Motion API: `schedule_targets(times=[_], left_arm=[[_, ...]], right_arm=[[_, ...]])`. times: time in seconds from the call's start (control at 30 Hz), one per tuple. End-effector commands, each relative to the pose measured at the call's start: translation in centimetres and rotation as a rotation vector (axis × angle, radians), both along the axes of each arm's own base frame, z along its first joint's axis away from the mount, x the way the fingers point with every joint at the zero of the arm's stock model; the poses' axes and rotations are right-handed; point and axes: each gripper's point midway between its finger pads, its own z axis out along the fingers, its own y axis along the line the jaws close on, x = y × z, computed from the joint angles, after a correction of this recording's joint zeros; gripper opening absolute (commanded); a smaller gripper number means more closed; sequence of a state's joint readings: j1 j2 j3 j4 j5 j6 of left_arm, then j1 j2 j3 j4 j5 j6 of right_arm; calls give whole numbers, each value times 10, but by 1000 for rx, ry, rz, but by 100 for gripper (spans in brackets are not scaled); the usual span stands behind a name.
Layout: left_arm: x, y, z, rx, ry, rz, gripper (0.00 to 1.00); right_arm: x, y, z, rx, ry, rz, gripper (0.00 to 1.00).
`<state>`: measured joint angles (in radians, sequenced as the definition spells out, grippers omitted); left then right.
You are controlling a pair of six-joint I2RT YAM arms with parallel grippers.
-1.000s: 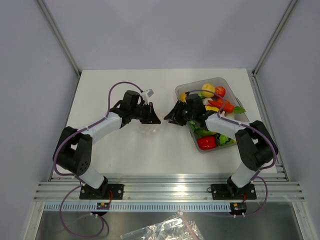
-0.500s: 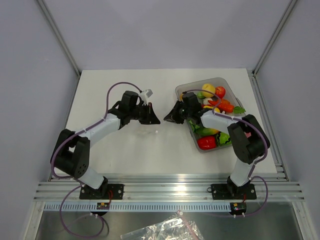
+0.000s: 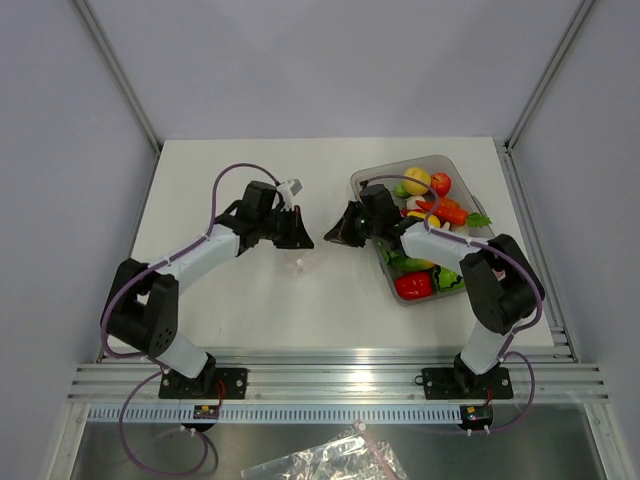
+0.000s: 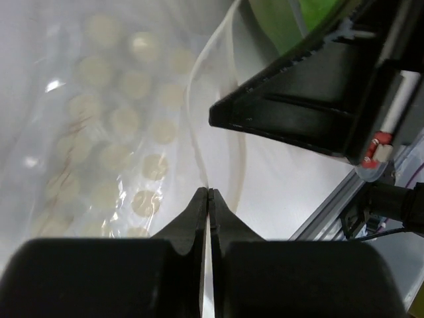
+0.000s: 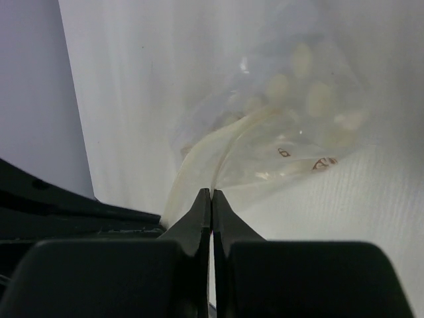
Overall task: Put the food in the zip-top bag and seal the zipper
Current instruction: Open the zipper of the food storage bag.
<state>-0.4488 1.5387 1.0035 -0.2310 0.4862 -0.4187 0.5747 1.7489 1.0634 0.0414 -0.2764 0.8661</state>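
Pale grey walls [image 3: 330, 70] and an aluminium frame [image 3: 120, 75] close round the white table [image 3: 230, 310]. Near its middle, your left end effector [image 4: 208, 191] and right end effector [image 5: 211, 191] face each other tip to tip, just apart. Each has its fingers pressed together, pinching the mouth edge of the zip-top bag [image 4: 112, 132]. The whitish zipper [image 5: 225, 152] curves straight into the right fingertips. The dotted bag spreads toward 10 o'clock from the left tips and 1 o'clock from the right. The food [image 3: 447, 211] lies in a grey tray [image 3: 372, 178] at 3 o'clock of the end effectors. Small reddish print on the bag is too small to read.
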Motion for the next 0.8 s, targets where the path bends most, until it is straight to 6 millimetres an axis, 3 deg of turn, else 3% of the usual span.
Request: schedule_targets(times=[0.0, 0.17, 0.6, 0.77], left_arm=[[13, -5, 11, 72, -70, 2, 12], [14, -11, 10, 92, -72, -11, 39], [15, -1, -9, 176, -28, 27, 31], [13, -7, -14, 212, -21, 17, 28]], right_arm=[[-2, 15, 40, -7, -117, 34, 0], [-6, 18, 38, -24, -97, 49, 0], [-10, 11, 46, -24, -117, 25, 0], [-10, 14, 51, 1, -120, 32, 0]])
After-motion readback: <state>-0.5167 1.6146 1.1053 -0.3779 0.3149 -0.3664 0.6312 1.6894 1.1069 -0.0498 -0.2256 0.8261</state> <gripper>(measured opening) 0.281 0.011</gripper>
